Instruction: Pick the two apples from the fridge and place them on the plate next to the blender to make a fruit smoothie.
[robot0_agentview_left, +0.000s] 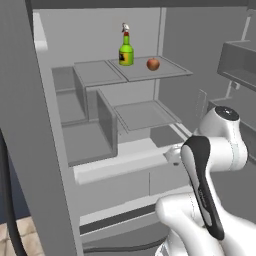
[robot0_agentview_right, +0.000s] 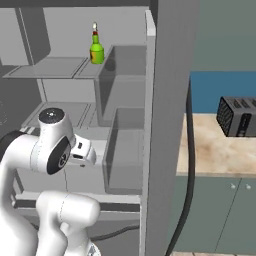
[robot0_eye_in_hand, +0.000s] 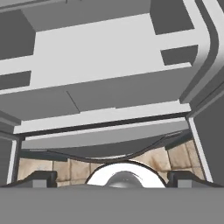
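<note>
The tall grey fridge stands open in front of the arm, and there's one small round reddish-brown apple sitting up on the top grey shelf, just beside the green glass bottle with the yellow label. Only that one apple is on show here; where the second one is, I can't say. No plate or blender to report either.

Now the key relation. In the left base view the arm is folded low, its hand at about the level of the fridge's lower drawers. The apple lies well above the end effector and further back into the cabinet, a little off to the side of the wrist. There is a lot of climbing to do before any grasp.

From the hand view, the end effector is looking along the light drawer fronts and down to the tan tiled floor. Its two dark finger tips sit far apart at the bottom corners, so it's spread wide with nothing between them.

My read: this is the approach to the first apple, very early in the job. The hand has to rise past two shelf levels and reach in over the top shelf's front edge. The apple is round, so no long axis to line up with. The bottle beside it is the thing to avoid clipping.
</note>
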